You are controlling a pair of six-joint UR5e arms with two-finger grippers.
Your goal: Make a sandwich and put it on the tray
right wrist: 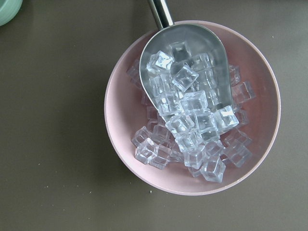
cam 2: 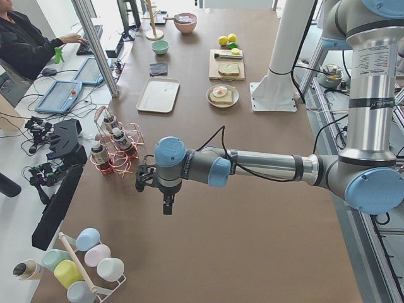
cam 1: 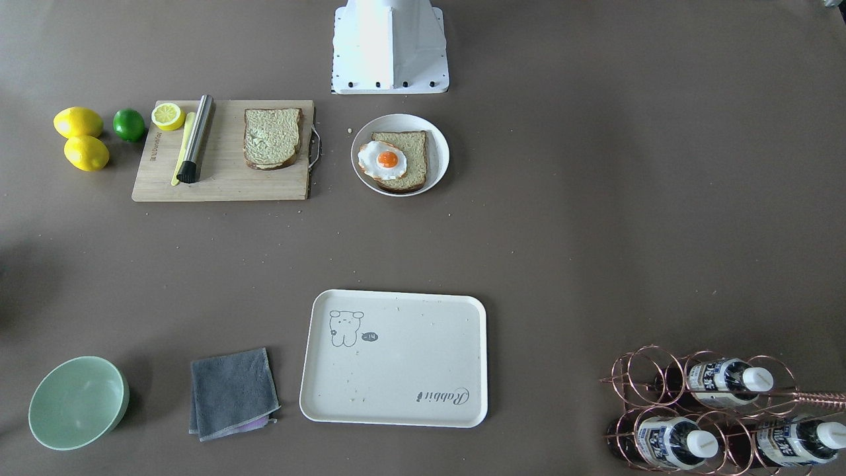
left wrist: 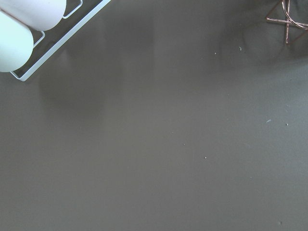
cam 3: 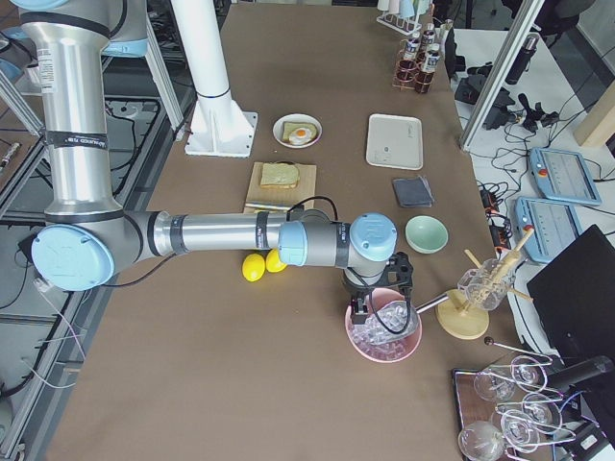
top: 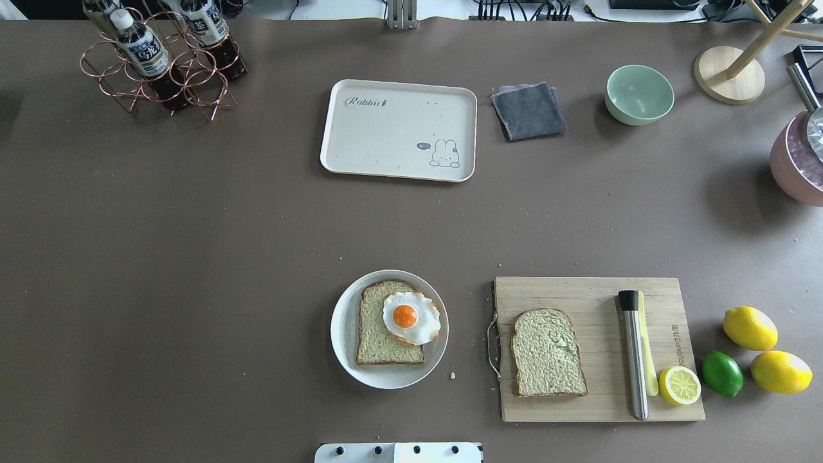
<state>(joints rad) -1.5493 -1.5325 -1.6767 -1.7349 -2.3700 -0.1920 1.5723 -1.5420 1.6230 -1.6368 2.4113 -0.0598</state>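
Tan bread slice [top: 548, 352] waits on the cutting board [top: 578, 292] | egg [top: 411, 317] already tops the other slice [top: 378, 337] on the plate [top: 343, 325] | tray [top: 398, 128] sits well apart | step: opening, nothing held yet | next: cap that egg (board slice goes first) | left gripper [cam 2: 166, 205] and right gripper [cam 3: 363, 305] hang far off, both empty, can't tell if they're open or closed.

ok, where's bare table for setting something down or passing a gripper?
Free: wide strip between cream rectangular tray and round white plate, running on toward copper wire bottle rack. Crowded: wooden cutting board end, by yellow lemons.
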